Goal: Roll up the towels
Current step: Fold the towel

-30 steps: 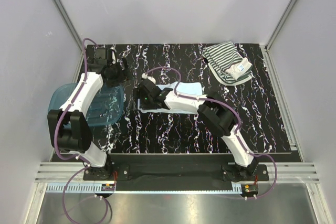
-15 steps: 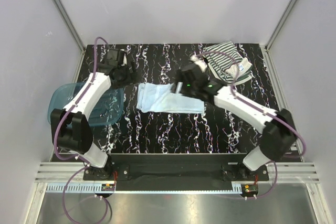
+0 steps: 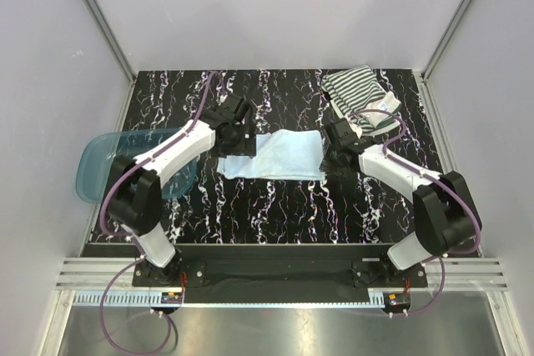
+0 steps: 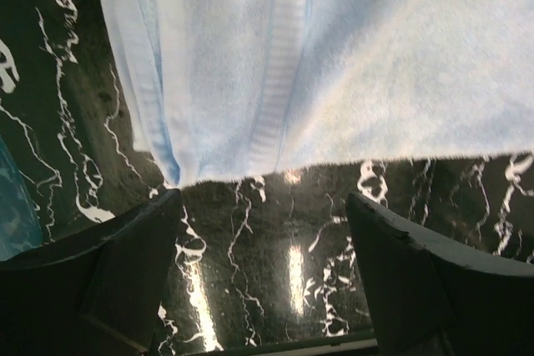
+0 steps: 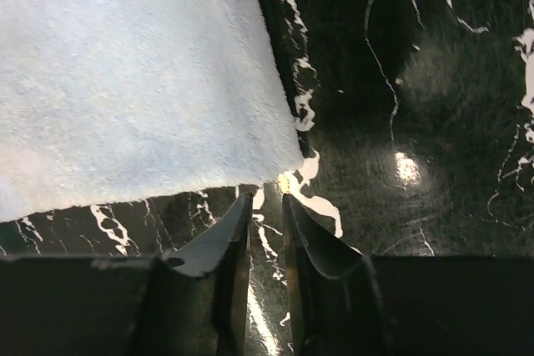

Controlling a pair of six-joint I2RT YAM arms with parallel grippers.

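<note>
The light blue towel [image 3: 279,154] lies flat in the middle of the black marbled table [image 3: 275,206]. My left gripper [image 3: 241,141] sits low at its left end. In the left wrist view the towel's hemmed edge [image 4: 275,64] lies just beyond the left gripper [image 4: 263,199], which is wide open over bare table. My right gripper [image 3: 334,134] is at the towel's right end. There the towel's corner [image 5: 142,81] lies just ahead of the right gripper [image 5: 267,198], whose fingers stand a narrow gap apart with nothing between them. The striped towel [image 3: 359,97] lies bunched at the back right.
A translucent blue tub [image 3: 96,164] stands at the table's left edge, beside the left arm. White walls and metal posts enclose the table on three sides.
Both arms moved: the left gripper came from the back left corner to the towel's left end, the right gripper swung off the towel to its right end and its jaws narrowed.
</note>
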